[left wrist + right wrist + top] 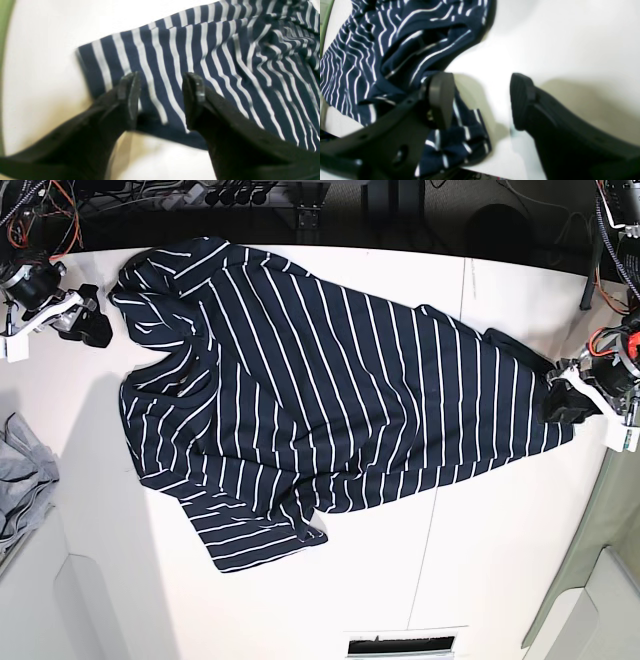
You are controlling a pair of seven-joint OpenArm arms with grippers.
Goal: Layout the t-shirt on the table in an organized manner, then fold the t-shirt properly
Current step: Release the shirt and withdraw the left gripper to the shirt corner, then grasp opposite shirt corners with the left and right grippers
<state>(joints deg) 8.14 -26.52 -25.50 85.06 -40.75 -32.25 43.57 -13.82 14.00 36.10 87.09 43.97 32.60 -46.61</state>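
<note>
At the far left edge of the base view a plain grey garment (22, 475) lay bunched, apart from the striped shirt. Above it, the right gripper (88, 326) stood beside the upper-left sleeve. In the right wrist view its jaws were spread wide with nothing between them; one fingertip (441, 98) sat over a rumpled fold of striped cloth, the other over bare white surface.

The navy t-shirt (330, 405) with thin white stripes lay spread across the middle of the white table (480, 580), collar end toward the left, one sleeve reaching down toward the near edge, the hem toward the right. The cloth was fairly flat, though wrinkled near the collar.

At the right, the left gripper (568, 402) hovered over the hem corner. In the left wrist view its fingers (130, 92) were parted, poised over the striped hem edge, clasping nothing.
</note>
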